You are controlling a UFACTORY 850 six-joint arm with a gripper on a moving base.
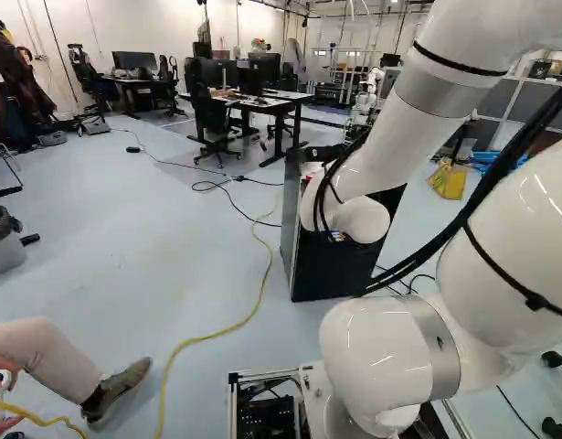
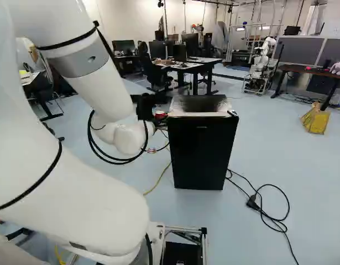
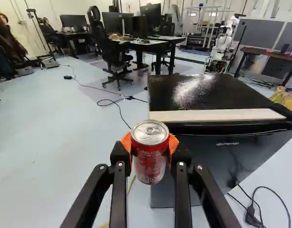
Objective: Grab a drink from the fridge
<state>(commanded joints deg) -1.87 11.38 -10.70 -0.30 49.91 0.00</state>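
Note:
In the right base view my gripper [image 2: 148,107] is beside the upper left part of the black fridge [image 2: 203,146], partly hidden by the wrist. A bit of the red can [image 2: 160,115] shows there too. From the wrist, the gripper [image 3: 150,146] is shut on the red drink can [image 3: 151,164], an orange pad pressing each side. The can stands upright with its silver lid uppermost, outside the fridge and near its top front corner. The fridge door [image 3: 217,159] looks closed.
Black cables [image 2: 263,204] lie on the floor beside the fridge. A yellow cable [image 1: 262,265] crosses the floor, and a person's leg [image 1: 57,361] is left of the base. Desks [image 1: 262,101] and another robot [image 2: 262,66] stand farther back.

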